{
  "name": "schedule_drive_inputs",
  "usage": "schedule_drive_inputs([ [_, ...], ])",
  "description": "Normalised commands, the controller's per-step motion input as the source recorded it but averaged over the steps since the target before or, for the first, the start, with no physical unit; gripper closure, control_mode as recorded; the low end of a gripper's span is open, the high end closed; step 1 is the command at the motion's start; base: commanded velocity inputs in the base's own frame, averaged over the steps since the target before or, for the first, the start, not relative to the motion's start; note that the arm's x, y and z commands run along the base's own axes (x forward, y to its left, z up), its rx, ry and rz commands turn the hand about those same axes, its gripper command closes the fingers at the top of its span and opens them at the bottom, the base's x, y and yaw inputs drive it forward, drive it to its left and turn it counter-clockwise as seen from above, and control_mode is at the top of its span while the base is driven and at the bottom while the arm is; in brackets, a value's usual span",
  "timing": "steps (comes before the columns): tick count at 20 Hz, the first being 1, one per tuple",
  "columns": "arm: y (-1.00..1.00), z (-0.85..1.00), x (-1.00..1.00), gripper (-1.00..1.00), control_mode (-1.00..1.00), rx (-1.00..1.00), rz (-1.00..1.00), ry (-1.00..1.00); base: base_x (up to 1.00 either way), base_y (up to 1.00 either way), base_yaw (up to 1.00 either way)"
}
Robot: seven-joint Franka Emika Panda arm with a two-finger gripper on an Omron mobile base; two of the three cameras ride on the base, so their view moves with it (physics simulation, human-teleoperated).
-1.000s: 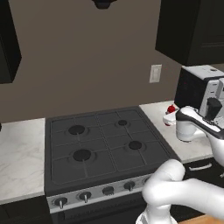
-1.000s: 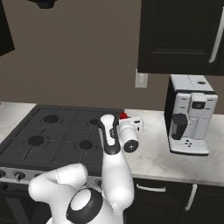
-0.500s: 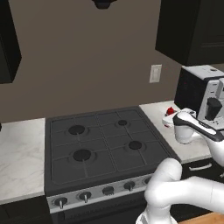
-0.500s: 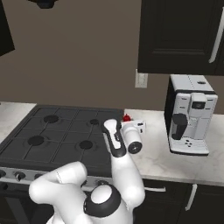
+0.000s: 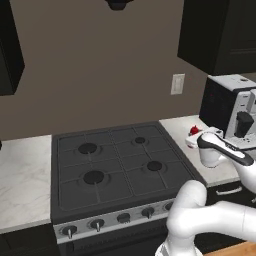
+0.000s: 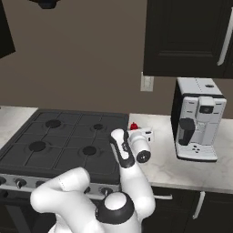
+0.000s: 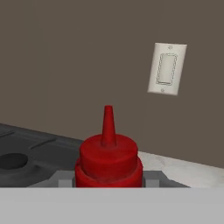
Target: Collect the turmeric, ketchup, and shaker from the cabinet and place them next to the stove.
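My gripper (image 7: 108, 180) is shut on the ketchup (image 7: 108, 159), a red squeeze bottle held upright with its pointed nozzle up. It hangs low over the white counter (image 6: 164, 164) just right of the stove (image 6: 63, 141); I cannot tell whether its base touches the counter. From the left base view the ketchup (image 5: 194, 131) peeks out red ahead of my gripper (image 5: 193, 140), beside the stove (image 5: 115, 165). In the right base view the ketchup (image 6: 134, 126) is mostly hidden by the hand, with the gripper (image 6: 135, 132) around it. The turmeric and the shaker are out of view.
A white and black coffee machine (image 6: 198, 118) stands on the counter right of the hand, also the coffee machine (image 5: 234, 111). A light switch (image 7: 166, 69) sits behind the bottle. A black wall cabinet (image 6: 186, 36) hangs above the machine.
The hand has come down a little toward the counter with the ketchup still in its grip, and the arm's elbow has swung round.
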Motion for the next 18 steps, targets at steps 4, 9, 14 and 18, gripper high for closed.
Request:
schedule_drive_inputs([
  [4,-0.05,-0.27,0.12,1.00,-1.00,0.00,0.02,0.00,0.00,0.00,0.00],
  [9,-0.04,-0.30,0.13,1.00,-1.00,0.00,0.02,0.02,0.00,0.00,0.00],
  [14,-0.02,-0.30,0.13,1.00,-1.00,0.00,0.02,0.03,0.00,0.00,0.00],
  [18,-0.03,-0.30,0.08,-1.00,-1.00,0.00,0.02,0.02,0.00,0.00,0.00],
])
